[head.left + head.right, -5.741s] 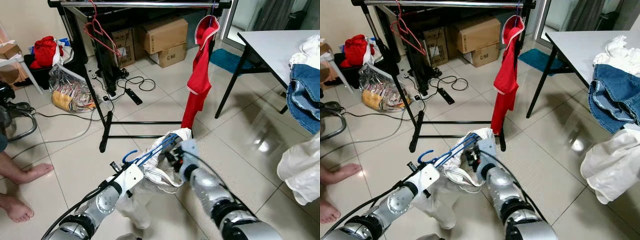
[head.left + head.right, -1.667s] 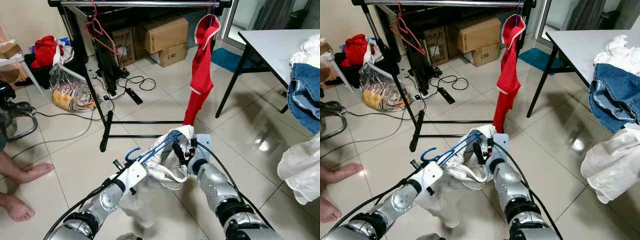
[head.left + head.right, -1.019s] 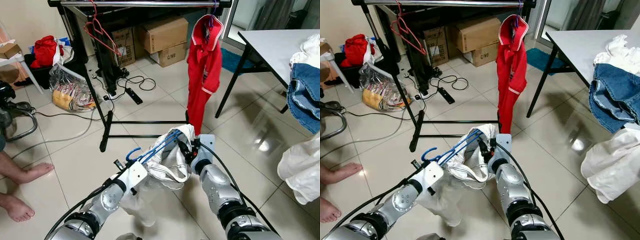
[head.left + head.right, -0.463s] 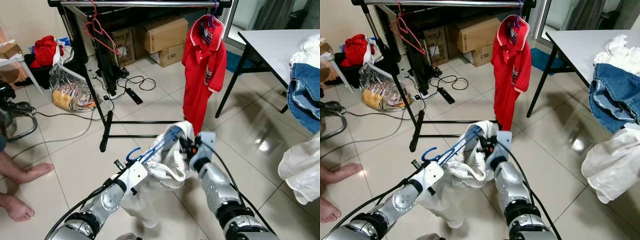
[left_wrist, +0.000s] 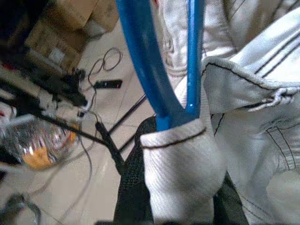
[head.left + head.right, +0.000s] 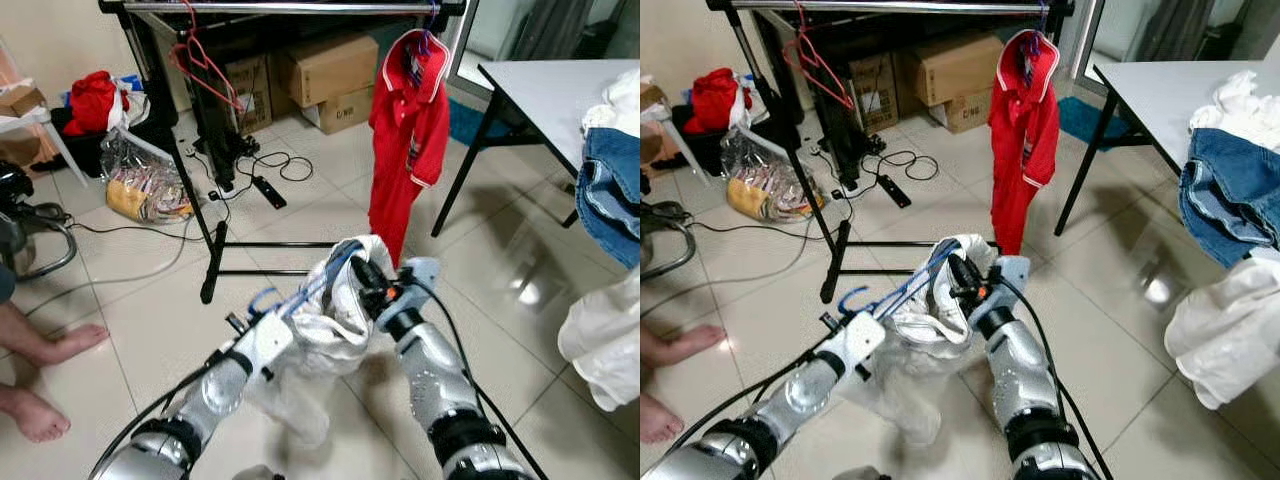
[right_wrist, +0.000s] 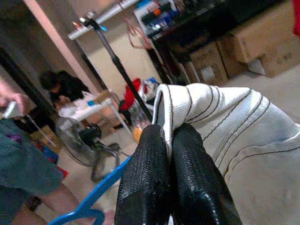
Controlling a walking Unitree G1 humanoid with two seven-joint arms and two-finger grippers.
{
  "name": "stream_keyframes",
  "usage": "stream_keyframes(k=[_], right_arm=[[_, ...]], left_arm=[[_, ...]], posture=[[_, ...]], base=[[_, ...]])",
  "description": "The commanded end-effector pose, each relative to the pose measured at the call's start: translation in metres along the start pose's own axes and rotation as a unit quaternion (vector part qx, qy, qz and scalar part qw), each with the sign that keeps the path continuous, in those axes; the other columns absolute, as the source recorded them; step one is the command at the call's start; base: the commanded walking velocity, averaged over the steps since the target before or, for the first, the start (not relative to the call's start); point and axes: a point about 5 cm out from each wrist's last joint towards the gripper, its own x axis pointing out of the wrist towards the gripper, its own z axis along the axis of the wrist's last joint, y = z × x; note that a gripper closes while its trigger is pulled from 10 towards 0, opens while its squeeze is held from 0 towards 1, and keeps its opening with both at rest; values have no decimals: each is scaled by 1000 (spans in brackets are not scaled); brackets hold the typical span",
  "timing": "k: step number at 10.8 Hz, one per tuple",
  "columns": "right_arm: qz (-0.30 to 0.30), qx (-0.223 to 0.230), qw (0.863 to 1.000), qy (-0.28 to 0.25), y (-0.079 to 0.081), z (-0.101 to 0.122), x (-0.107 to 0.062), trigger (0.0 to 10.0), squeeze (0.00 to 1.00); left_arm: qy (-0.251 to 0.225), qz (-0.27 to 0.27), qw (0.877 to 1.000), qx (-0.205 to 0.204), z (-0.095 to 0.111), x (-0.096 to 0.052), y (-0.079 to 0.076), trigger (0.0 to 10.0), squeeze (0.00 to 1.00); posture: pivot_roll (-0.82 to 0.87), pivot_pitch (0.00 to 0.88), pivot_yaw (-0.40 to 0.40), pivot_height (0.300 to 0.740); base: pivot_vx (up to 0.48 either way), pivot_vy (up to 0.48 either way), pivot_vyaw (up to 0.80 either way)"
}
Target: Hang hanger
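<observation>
A blue hanger (image 6: 318, 283) carries a white garment (image 6: 325, 335) in front of me, low over the floor. My left gripper (image 6: 252, 322) is shut on the blue hanger's (image 5: 140, 56) neck, with white cloth (image 5: 187, 173) bunched between the fingers. My right gripper (image 6: 365, 278) is shut on a striped edge of the white garment (image 7: 234, 131); its fingers (image 7: 154, 178) are pressed together. Beyond stands a black clothes rack (image 6: 280, 7). A red polo shirt (image 6: 408, 130) hangs at the rack's right end and an empty pink hanger (image 6: 200, 60) at its left.
Cardboard boxes (image 6: 325, 65) sit behind the rack, cables and a power strip (image 6: 265, 190) under it. A table (image 6: 545, 85) with jeans (image 6: 610, 190) and white clothes (image 6: 600, 340) stands at the right. A person's bare feet (image 6: 40, 350), a fan (image 6: 20, 240) and bags (image 6: 140, 185) lie left.
My right gripper has lifted its edge of the white garment a little higher. The red polo has turned on its hanger and swung slightly.
</observation>
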Motion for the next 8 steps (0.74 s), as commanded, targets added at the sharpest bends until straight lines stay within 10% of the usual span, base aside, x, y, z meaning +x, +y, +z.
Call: stream_keyframes(k=[1,4,8], right_arm=[[43,-27,999,-17,10,9,4,0,0],[67,-121,988,-75,14,34,-1,0,0],[199,-104,972,-66,41,36,-10,0,0]], left_arm=[[7,3,1000,-24,5,5,9,10000,0],[32,-19,996,-80,11,13,16,10000,0],[28,-25,993,-115,31,25,33,10000,0]], posture=[[4,0,40,740],[-3,7,38,740],[-15,6,42,740]], base=[[0,0,0],[0,0,0],[0,0,0]])
